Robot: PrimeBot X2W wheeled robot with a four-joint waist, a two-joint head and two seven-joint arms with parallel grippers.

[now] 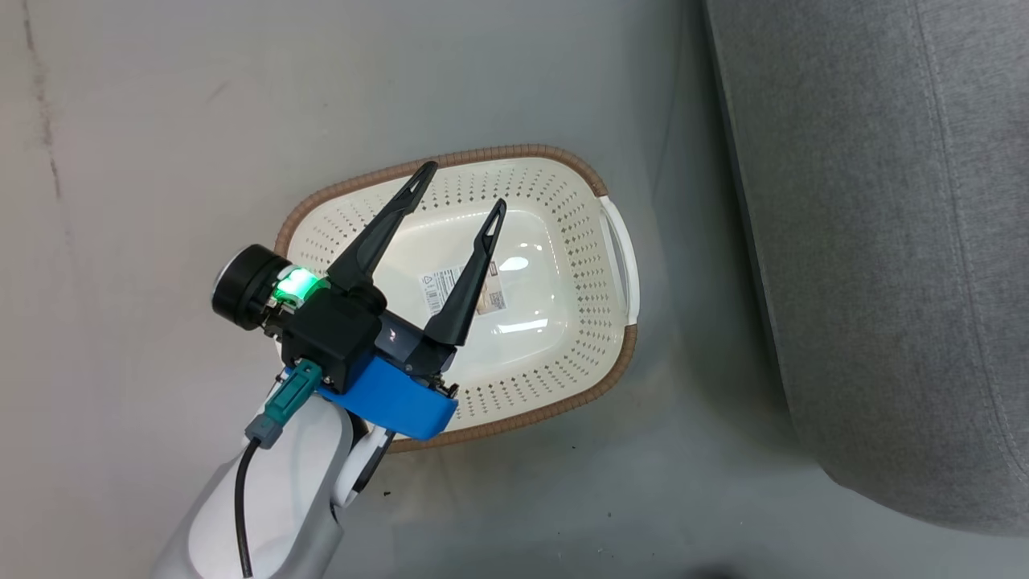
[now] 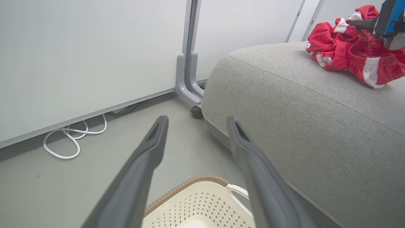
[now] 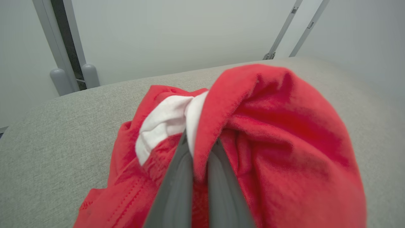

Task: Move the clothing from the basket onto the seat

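A grey floor (image 1: 161, 121) carries the basket (image 1: 579, 241), its labelled base showing, just beside the seat (image 1: 884, 241). The left gripper (image 1: 462, 186) hovers over the basket with fingers spread wide and nothing between them. The clothing (image 3: 269, 126), a red heap with white bands, lies on the seat top. The right gripper (image 3: 201, 144) pinches a fold of it, fingers pressed together.

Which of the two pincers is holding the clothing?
The right pincer: its fingers pinch the red clothing on the grey seat. The left pincer hangs open above the basket, gripping nothing.
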